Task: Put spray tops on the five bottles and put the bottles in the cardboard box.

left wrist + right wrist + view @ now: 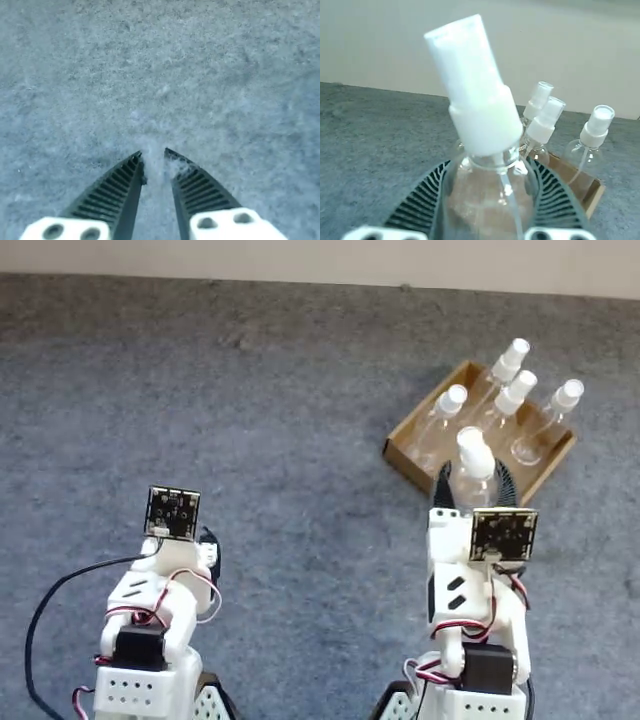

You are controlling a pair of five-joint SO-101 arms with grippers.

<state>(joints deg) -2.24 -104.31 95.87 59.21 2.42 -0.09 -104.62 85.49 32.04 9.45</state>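
On the left of the grey, felt-like table cover (300, 390), the left gripper (154, 154) points down close over the fabric, its ribbed black fingers (115, 190) closed and empty. Farther right, the right gripper (490, 170) clamps a clear round bottle (487, 200) with a white spray top (475, 90), tilted, at the near edge of the cardboard box (405, 452), where four capped bottles (440, 420) sit.

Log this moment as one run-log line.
right claw shut on fifth bottle, spray top on, by cardboard box | four capped bottles upright in box | left claw shut, empty, over table
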